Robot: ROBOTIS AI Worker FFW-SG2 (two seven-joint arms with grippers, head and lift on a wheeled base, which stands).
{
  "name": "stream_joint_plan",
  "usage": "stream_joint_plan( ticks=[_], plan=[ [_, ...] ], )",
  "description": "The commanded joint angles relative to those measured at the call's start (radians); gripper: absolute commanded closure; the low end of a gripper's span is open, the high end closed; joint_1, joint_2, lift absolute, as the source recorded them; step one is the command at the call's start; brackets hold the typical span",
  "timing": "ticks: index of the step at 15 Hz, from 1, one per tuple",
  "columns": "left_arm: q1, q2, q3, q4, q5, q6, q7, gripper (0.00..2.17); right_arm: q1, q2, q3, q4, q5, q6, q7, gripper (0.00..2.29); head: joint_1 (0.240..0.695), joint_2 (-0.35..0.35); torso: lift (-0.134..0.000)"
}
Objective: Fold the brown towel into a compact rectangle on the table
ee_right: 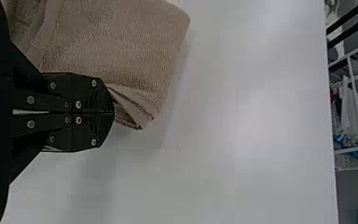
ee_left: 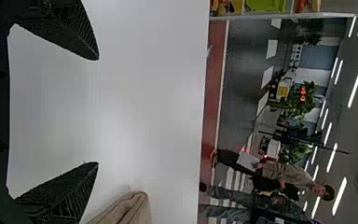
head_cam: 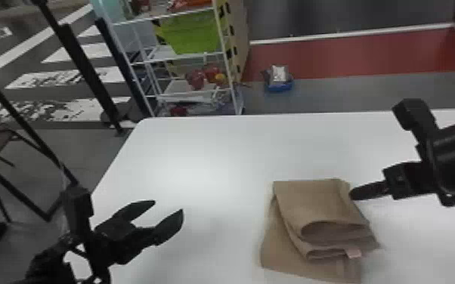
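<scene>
The right gripper (head_cam: 353, 194), fingers together, sits right at an edge of the partly folded brown towel (head_cam: 313, 204), which carries a small pinkish label (head_cam: 353, 253), while the left gripper (head_cam: 169, 207) gapes over the white table (head_cam: 200, 162), beyond which stands a rack (head_cam: 226, 60) holding a green bin (head_cam: 192, 34).

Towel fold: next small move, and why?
I'd probably bring the left end effector to the towel's bottom layer: its fingers are open and empty, and that layer sticks out past the top folds, left and near side.
</scene>
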Motion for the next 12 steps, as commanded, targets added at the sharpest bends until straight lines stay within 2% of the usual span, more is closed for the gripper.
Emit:
stream_joint_plan(
  ticks=[1, 2, 4, 5, 8, 12],
  plan=[
    [-0.011, -0.003, 0.006, 0.006, 0.002, 0.000, -0.001, 0.08, 0.119, -0.081, -0.016, -0.246, 0.000, -0.113, 0.105, 0.37, 0.695, 0.310, -0.134],
    [-0.016, -0.003, 0.006, 0.006, 0.000, 0.000, -0.001, 0.08, 0.159, -0.119, -0.013, -0.312, 0.026, -0.202, 0.143, 0.11, 0.695, 0.312, -0.134],
    [-0.018, -0.003, 0.005, 0.008, 0.000, 0.000, 0.001, 0.08, 0.245, -0.147, -0.011, -0.381, 0.087, -0.503, 0.229, 0.08, 0.695, 0.312, -0.134],
    [-0.019, -0.003, 0.005, 0.014, 0.000, 0.000, 0.001, 0.08, 0.279, -0.162, -0.015, -0.400, 0.092, -0.656, 0.263, 0.08, 0.695, 0.308, -0.134],
    [-0.028, -0.003, 0.006, 0.020, -0.001, 0.000, 0.002, 0.08, 0.342, -0.234, 0.005, -0.435, 0.121, -0.889, 0.263, 0.09, 0.695, 0.325, -0.134],
    [-0.039, -0.003, 0.006, 0.026, -0.008, 0.000, 0.004, 0.08, 0.360, -0.266, 0.039, -0.443, 0.158, -0.978, 0.263, 0.12, 0.695, 0.336, -0.134]
  ],
)
